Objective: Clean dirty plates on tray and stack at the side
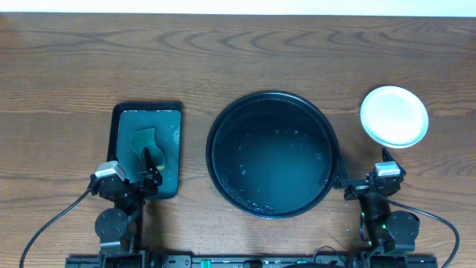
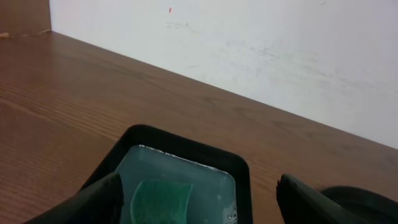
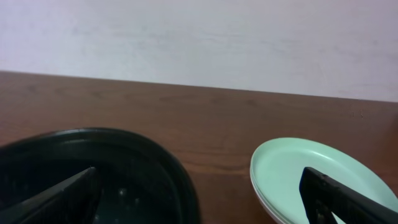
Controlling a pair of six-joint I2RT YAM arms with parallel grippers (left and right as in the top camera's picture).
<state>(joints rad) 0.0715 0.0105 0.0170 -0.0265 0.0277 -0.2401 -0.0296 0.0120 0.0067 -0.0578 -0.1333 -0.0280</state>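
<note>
The large round black tray (image 1: 271, 153) sits mid-table with only droplets and foam in it; its rim shows in the right wrist view (image 3: 143, 155). The plates (image 1: 394, 115) are stacked to the tray's right, a clean pale mint one on top (image 3: 311, 171). My right gripper (image 1: 363, 181) is open and empty at the tray's near right edge, its fingers (image 3: 199, 199) straddling the gap between tray and stack. My left gripper (image 1: 149, 170) is open and empty over the near end of the small tray, its fingers (image 2: 199, 202) either side of the green sponge (image 2: 161, 200).
A smaller rectangular dark-green tray (image 1: 119, 123) holding soapy water and the sponge (image 1: 144, 141) stands left of the black tray. A pale wall runs behind the table's far edge (image 2: 249, 50). Cables trail from both wrists toward the front edge.
</note>
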